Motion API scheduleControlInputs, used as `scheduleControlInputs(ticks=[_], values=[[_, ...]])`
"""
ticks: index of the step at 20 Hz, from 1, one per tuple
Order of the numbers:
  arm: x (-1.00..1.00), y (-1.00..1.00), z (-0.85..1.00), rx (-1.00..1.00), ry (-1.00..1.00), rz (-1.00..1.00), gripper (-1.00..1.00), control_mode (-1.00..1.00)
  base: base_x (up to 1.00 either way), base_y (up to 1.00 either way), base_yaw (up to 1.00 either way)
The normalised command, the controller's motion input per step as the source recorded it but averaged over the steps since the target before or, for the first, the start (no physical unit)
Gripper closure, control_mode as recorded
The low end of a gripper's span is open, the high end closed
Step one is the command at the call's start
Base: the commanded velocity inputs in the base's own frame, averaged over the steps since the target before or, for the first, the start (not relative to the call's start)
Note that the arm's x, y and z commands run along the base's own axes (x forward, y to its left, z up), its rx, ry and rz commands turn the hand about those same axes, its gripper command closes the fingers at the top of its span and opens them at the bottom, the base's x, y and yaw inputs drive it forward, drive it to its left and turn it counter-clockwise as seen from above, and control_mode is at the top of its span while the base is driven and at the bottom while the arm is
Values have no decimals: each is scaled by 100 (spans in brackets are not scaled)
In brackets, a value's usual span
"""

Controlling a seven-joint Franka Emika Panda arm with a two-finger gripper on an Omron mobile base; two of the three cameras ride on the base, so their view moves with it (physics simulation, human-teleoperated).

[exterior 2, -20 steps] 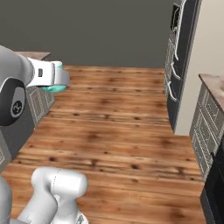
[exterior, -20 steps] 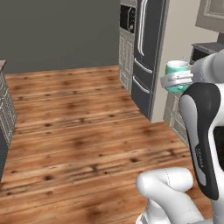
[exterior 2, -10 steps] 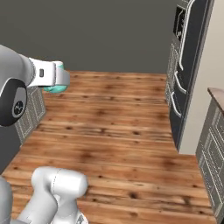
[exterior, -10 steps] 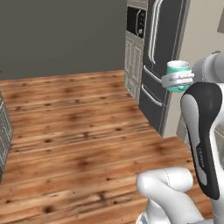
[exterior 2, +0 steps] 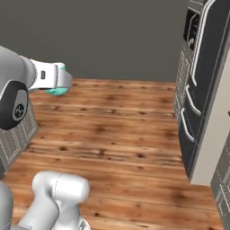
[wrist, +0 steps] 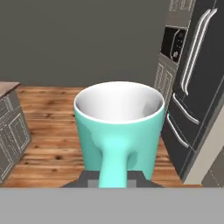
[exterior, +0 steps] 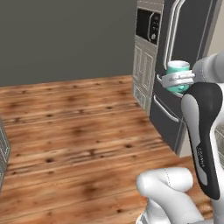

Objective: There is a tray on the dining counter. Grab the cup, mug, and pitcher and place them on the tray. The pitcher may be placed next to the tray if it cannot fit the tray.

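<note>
The gripper [wrist: 113, 177] is closed on the handle of the mug [wrist: 118, 127], which it holds upright in the air above the wood floor [exterior: 78, 144].

In the hand view the mug faces the camera with its handle running down toward the dark finger tips [wrist: 89, 177] at the bottom. The jaws stand narrow, one on each side of the handle. The white inside of the mug looks empty. Behind it are the floor, a grey wall [wrist: 83, 39], and on the right a dark fridge [wrist: 201, 74] with long curved handles. A tall cabinet with a built-in oven [wrist: 173, 41] stands just beside the fridge. At the left edge is a grey cabinet [wrist: 11, 127] with a brownish top.

In the left base view the mug [exterior: 178, 75] sits at the end of the arm, with the white hand wrapped around its lower part; its rim and upper body are clear. It shows against the fridge [exterior: 188, 57], but I cannot tell how near it is to the fridge doors.

In the right base view the hand [exterior 2: 51, 78] points toward the wall, and a bit of teal mug [exterior 2: 57, 91] shows under and beyond it. The fridge [exterior 2: 204, 85] stands well apart on the right. A grey cabinet front [exterior 2: 20, 134] is at the left edge, behind the arm.
</note>
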Motion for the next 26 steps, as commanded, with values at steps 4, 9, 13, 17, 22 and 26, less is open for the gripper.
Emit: scheduleControlInputs(ticks=[4,9,13,17,22,26], values=[[0,0,0,0,0,0,100,100,100,36,10],[0,0,0,0,0,0,100,100,100,38,14],[0,0,0,0,0,0,100,100,100,37,17],[0,0,0,0,0,0,100,100,100,39,19],[0,0,0,0,0,0,100,100,100,31,19],[0,0,0,0,0,0,100,100,100,23,23]])
